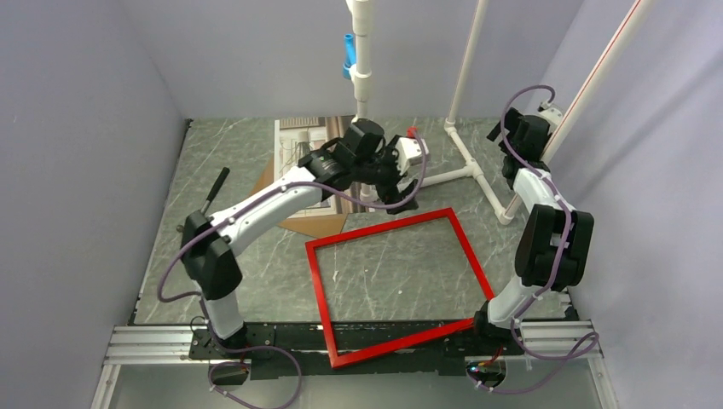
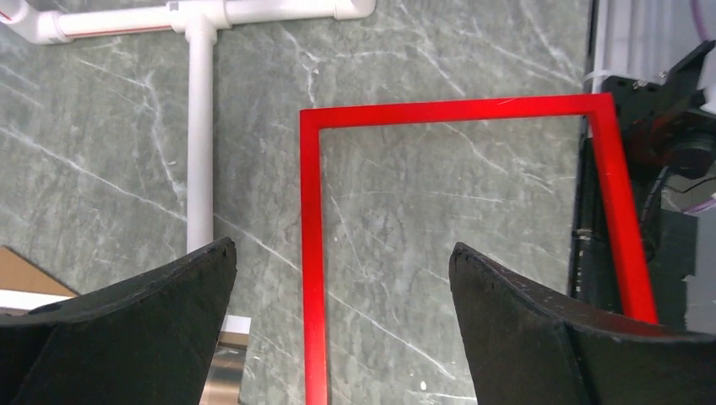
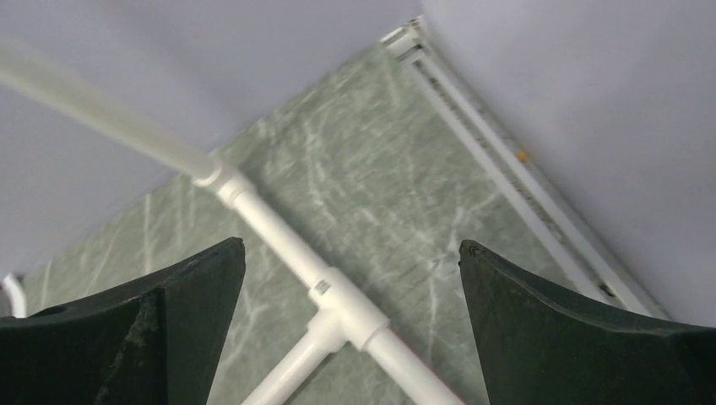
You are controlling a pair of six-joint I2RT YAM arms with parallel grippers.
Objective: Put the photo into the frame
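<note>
Photo (image 1: 298, 143) lies flat at the far end of the tabletop (image 1: 205, 149), roughly 11 o'clock from the frame (image 1: 316, 285). It's mostly hidden under the left arm, so its long axis can't be told. Frame is flat at centre, empty, apart from the photo. Left gripper (image 2: 342, 249) hovers over the frame's far edge, jaws apart, nothing held. Photo sits about 9 o'clock of it, so the left arm is clearly nearer. Right gripper (image 3: 352, 246) is up at far right, jaws apart, empty. Brown backing board (image 1: 317, 224) is partly under the left arm; its overlap with the photo is unclear.
</note>
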